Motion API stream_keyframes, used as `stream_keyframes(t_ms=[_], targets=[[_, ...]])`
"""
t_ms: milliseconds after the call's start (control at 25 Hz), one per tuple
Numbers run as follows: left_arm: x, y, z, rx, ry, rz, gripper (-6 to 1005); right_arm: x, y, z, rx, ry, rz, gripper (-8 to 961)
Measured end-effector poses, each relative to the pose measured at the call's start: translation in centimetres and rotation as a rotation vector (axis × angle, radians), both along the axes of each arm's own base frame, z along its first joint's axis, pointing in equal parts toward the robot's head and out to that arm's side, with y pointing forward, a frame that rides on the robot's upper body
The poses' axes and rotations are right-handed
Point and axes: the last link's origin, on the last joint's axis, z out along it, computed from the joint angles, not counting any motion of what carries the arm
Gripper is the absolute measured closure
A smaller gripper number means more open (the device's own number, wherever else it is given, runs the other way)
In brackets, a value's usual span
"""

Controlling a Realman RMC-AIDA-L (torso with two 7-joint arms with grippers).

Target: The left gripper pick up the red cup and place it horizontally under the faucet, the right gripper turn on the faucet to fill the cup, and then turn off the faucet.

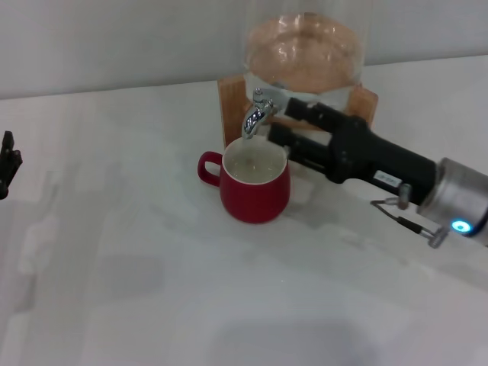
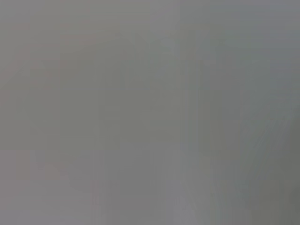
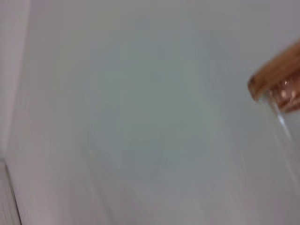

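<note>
Glossy red ceramic made up the red cup point(image 1: 255, 187), which stood upright on the white bench point(image 1: 152, 290) directly below the spout of the faucet point(image 1: 256, 116), its small loop handle pointing toward the robot's left. Its cream inside seemed to hold some liquid, though the level was hard to judge. A glazed mug like this would probably be stiff, fairly heavy for its size once filled, slick under hard fingers and liable to chip if knocked. The safest hold would likely be across the rounded body or over the rim wall, since the handle looked too small to take a claw.

The chrome faucet, fitted to the clear glass jar point(image 1: 305, 46) on its wooden stand point(image 1: 229, 103), would be rigid and smooth; its lever would want a firm, square push.

The right gripper point(image 1: 293, 126) reached in from the robot's right, its fingers spread apart beside the faucet, one near the lever level and one lower by the cup's rim; whether they touched the lever could not be told. The left gripper point(image 1: 8, 162) sat at the far left edge, well apart from the cup, and its fingers could not be read.

Only the head view showed cup, faucet and both grippers together. The left wrist view showed nothing recognisable. The right wrist view gave only pale surface and a corner of the wooden stand point(image 3: 274, 75) with a glassy edge.
</note>
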Motion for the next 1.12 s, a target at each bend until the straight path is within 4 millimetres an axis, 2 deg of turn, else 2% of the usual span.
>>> stream_keyframes(t_ms=[80,360,800,1120], targets=[[0.0,0.0,0.0,0.000,0.000,0.001,119,0.3,-0.2,0.7,0.025,0.025,-0.008,232],[-0.1,0.0,0.1,0.002,0.001,0.005,119,2.0,0.8,3.2,0.160,0.041,-0.093,232],[-0.7,-0.1,0.5,0.019,-0.006,0.029,119,4.6,2.3,5.5,0.338,-0.021,-0.236,232],[-0.7,0.0,0.6,0.028,-0.011,0.035,119,6.5,2.5,7.4,0.444,-0.036,-0.325,232]])
